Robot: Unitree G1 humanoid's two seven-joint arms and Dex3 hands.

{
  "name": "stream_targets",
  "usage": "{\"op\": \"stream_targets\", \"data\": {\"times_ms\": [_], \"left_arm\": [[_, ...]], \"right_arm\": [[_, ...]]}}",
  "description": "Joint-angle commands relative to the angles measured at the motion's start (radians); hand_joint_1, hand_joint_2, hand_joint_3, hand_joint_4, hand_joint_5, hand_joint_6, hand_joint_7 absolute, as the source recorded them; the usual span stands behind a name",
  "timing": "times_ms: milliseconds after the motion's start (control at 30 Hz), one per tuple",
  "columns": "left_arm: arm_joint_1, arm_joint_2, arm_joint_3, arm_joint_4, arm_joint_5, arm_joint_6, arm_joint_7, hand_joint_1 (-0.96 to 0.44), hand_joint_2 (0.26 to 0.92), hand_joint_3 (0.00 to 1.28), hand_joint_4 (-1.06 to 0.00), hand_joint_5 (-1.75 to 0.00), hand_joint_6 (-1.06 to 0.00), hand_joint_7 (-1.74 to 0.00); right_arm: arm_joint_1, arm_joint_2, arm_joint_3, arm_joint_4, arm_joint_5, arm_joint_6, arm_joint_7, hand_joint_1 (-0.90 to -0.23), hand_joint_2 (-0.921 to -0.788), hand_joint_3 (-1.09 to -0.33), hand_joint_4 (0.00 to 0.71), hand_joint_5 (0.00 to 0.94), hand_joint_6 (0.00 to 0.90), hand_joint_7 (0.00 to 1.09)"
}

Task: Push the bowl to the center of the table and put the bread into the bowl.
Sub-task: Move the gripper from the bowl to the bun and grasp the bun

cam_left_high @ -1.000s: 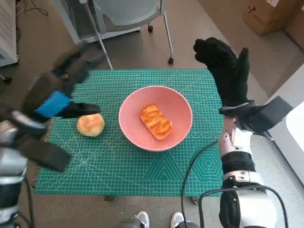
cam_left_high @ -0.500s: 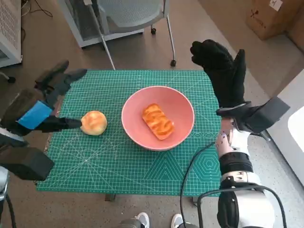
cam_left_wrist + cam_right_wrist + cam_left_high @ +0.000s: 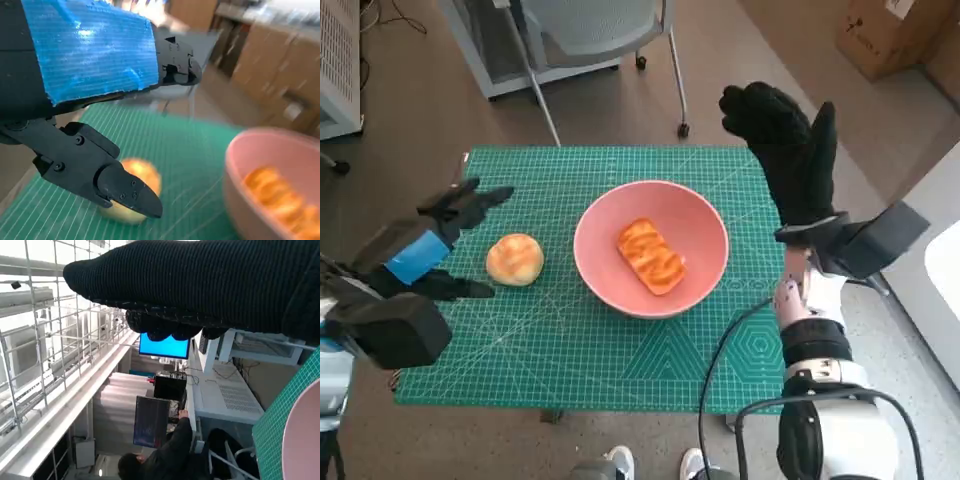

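A pink bowl sits near the middle of the green mat with a glazed twisted bread inside it. A round bun lies on the mat to the bowl's left. My left hand hovers just left of the bun, fingers spread, holding nothing. The left wrist view shows the bun beyond my black fingers and the bowl beside it. My right hand is raised upright past the bowl's right side, empty.
A grey chair stands beyond the table's far edge. A cardboard box sits on the floor at the far right. Feet show at the near edge. In the right wrist view a person sits at a desk with monitors.
My left hand has dropped lower beside the bun. The bun, bowl and right hand stay put.
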State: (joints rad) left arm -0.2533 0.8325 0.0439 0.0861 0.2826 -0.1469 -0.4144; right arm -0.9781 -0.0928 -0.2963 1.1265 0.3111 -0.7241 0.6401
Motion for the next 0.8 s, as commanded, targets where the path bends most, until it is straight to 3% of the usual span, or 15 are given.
{"op": "stream_targets", "data": {"times_ms": [33,500,800], "left_arm": [[-0.040,-0.026,-0.055,0.049,0.046,0.034,-0.007,-0.31,0.722,0.00,-0.07,0.00,-0.22,-0.08],[-0.169,-0.093,-0.228,0.315,0.261,-0.024,0.144,-0.30,0.726,0.00,-0.08,0.00,-0.26,-0.05],[-0.216,-0.119,-0.322,0.418,0.397,-0.034,0.255,-0.28,0.725,0.00,-0.14,-0.01,-0.34,-0.04]], "right_arm": [[0.013,-0.007,0.002,0.003,-0.009,0.003,-0.004,-0.576,-0.921,-0.608,0.364,0.003,0.513,0.01],[0.060,-0.033,0.005,-0.044,-0.007,-0.010,0.004,-0.572,-0.921,-0.605,0.364,0.001,0.512,0.00],[0.096,-0.051,0.008,-0.087,-0.009,-0.011,-0.003,-0.578,-0.921,-0.606,0.371,0.004,0.508,0.00]]}}
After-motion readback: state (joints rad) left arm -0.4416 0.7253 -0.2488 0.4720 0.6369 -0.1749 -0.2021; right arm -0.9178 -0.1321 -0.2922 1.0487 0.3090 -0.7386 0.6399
